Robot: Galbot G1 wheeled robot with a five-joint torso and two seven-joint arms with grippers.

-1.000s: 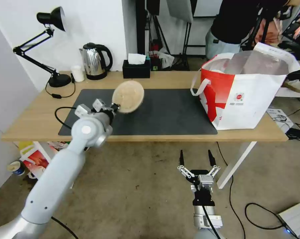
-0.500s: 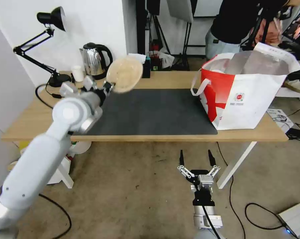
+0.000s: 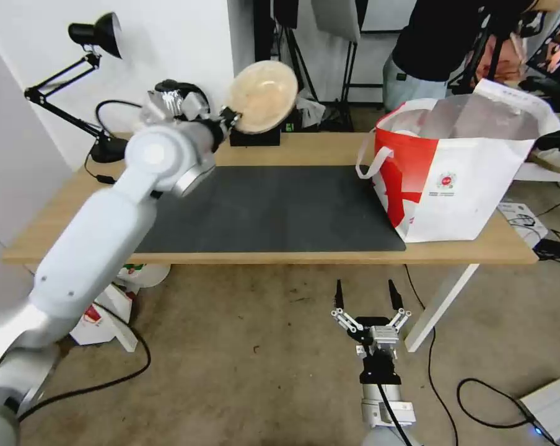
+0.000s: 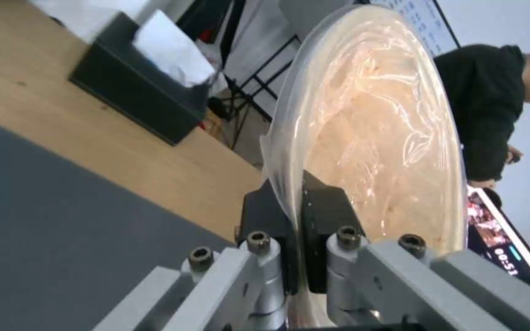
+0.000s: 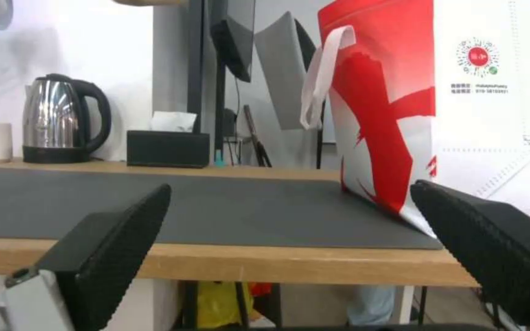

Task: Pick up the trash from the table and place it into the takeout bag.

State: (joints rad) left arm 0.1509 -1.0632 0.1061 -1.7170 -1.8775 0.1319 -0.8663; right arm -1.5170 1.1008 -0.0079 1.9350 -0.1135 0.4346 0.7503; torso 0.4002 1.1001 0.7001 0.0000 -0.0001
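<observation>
Head view: our left gripper (image 3: 229,116), jaws clamped on the beige plastic-wrapped bowl (image 3: 263,96), held it aloft, well apart from the white-and-red foil-lined takeout bag (image 3: 459,186); we judged a firm rim pinch essential. Right gripper (image 3: 367,302), jaws apart, waited nearer than the bag.

Takeout bag (image 3: 463,179) stands on the table's (image 3: 69,229) right end, mat (image 3: 280,210) beside it

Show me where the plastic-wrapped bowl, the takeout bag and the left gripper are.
plastic-wrapped bowl (image 3: 264,94), head view, its wrapped face.
takeout bag (image 3: 472,186), head view, white front panel.
left gripper (image 4: 296,239), left wrist view, between fingertips clamping the bowl's rim.
</observation>
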